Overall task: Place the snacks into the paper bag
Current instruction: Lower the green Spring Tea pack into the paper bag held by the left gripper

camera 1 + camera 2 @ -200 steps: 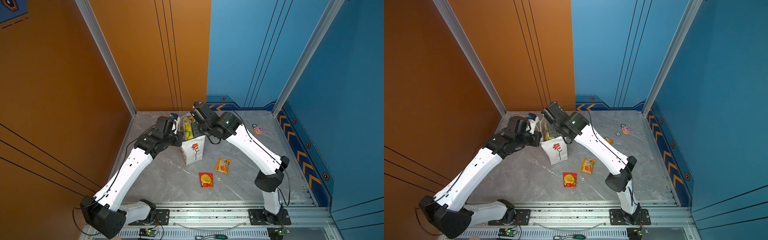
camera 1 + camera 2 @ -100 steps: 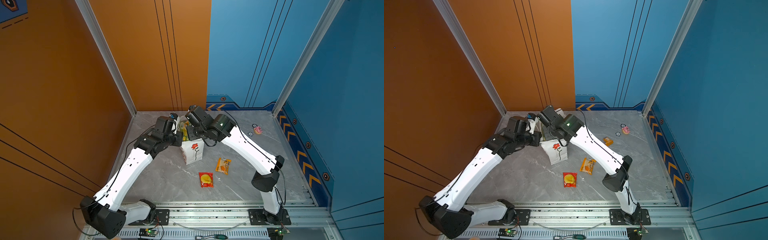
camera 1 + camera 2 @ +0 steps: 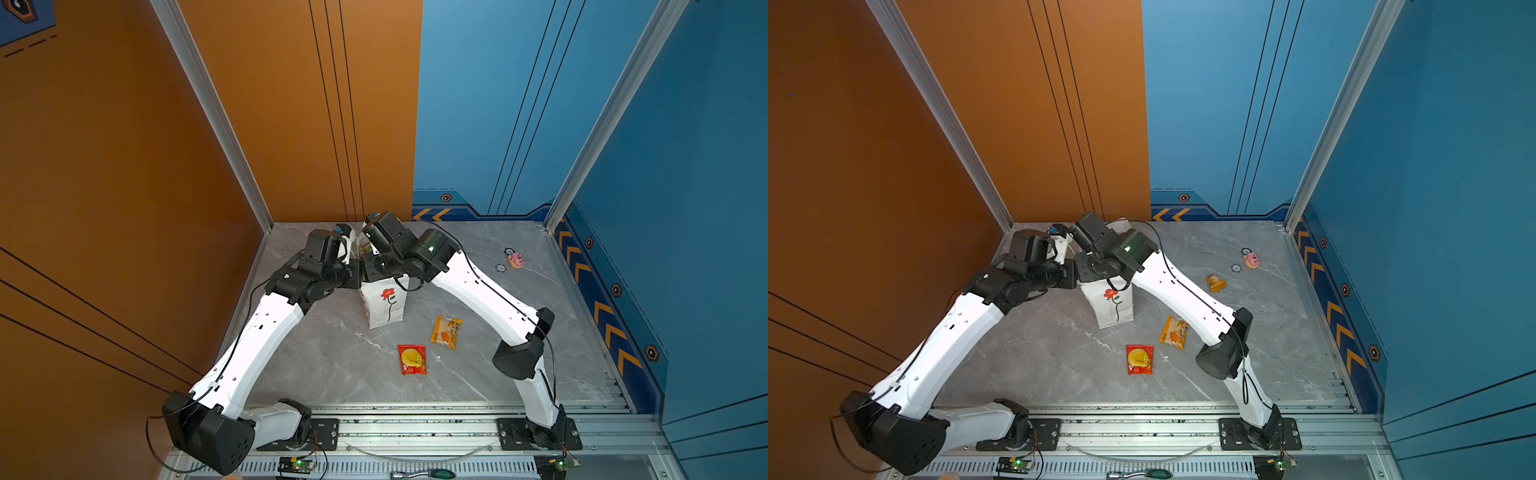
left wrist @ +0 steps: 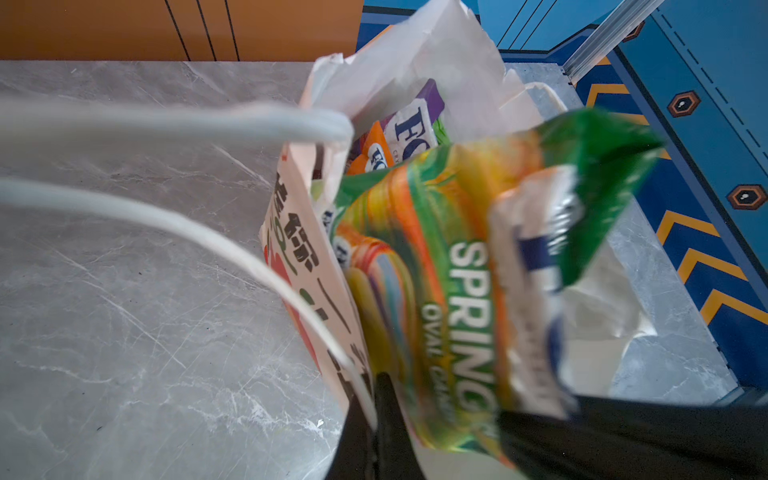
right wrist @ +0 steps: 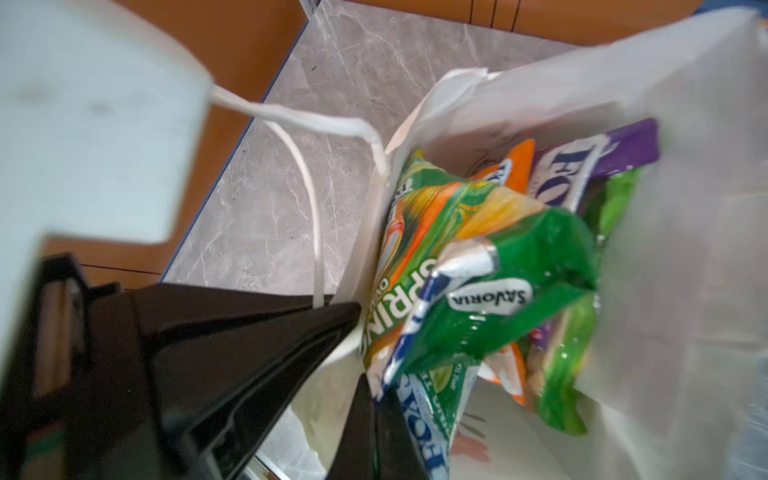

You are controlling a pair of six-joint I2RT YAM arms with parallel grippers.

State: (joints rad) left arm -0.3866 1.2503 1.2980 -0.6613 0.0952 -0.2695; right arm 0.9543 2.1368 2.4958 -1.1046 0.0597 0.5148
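Now, on the left of both top views, the left gripper [image 4: 380, 399] is seen pinched tight on the near rim of the paper bag [image 3: 386, 307], with the white cord handle [image 4: 232, 120] looped out beside its fingers. The bag is stood on the grey marble table [image 3: 332, 357], toward the back and near the orange wall, its red flower print turned to the front. Its mouth is spread open, and inside a purple Fox's packet [image 4: 415, 120] and an orange Fox's packet [image 4: 374, 149] are propped on end against the far wall.

Over to the right gripper [image 5: 370, 415]: its jaws are pressed together on the edge of the green-yellow packet [image 5: 519, 270], which is crumpled in the bag's mouth, on top of the others.

Further right, out on the open table, two snacks are seen lying flat. The red packet with the yellow circle [image 3: 412, 359] is nearest the front, and an orange packet [image 3: 446, 331] is just beside it, both apart from the bag. A smaller orange item [image 3: 1216, 282] is glimpsed beyond the right arm in a top view, too small to be identified. Far right, the pink toy [image 3: 515, 260] is spotted near the blue wall.
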